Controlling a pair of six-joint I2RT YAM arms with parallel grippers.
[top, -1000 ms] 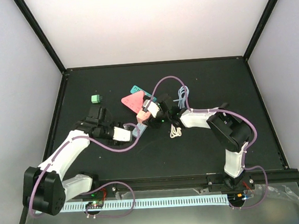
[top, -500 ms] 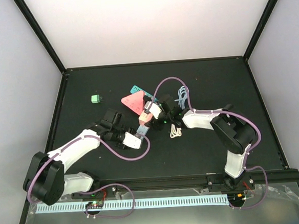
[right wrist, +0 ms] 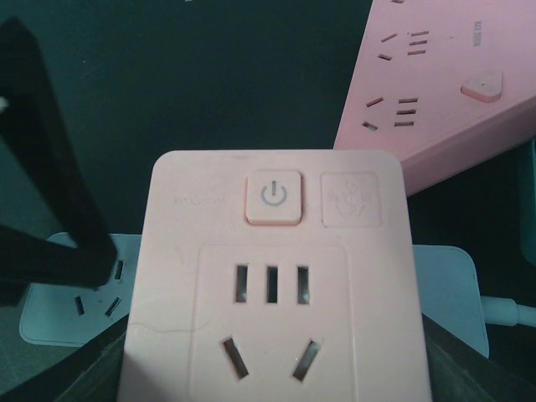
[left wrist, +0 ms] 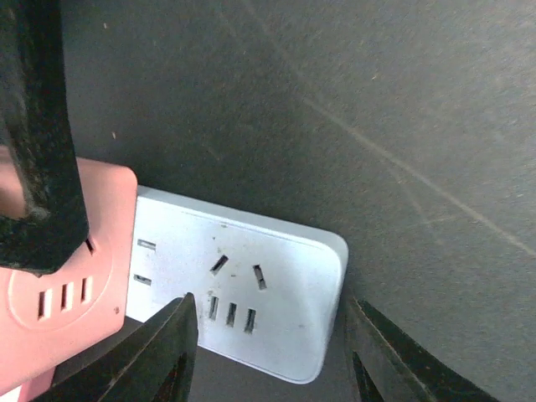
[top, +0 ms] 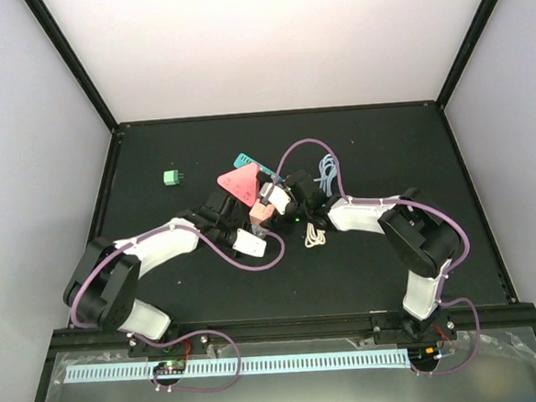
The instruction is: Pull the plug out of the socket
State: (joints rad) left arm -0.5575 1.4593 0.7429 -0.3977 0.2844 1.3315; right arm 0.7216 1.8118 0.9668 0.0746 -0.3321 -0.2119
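Seeing right claw (right wrist: 276, 368) gripping the pink plug (right wrist: 272, 251), sitting on the white socket strip (left wrist: 276, 268) under it | left claw (left wrist: 266, 347) straddling strip's end; I cannot tell if clamped.

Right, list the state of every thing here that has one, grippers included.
pink adapter: sitting on the white strip, apparently plugged in.
white strip: lying flat, visible sockets empty.
left gripper: open, poised over the white strip's end.
right gripper: shut on the pink adapter.
triangular pink strip: lying loose, visible sockets empty.
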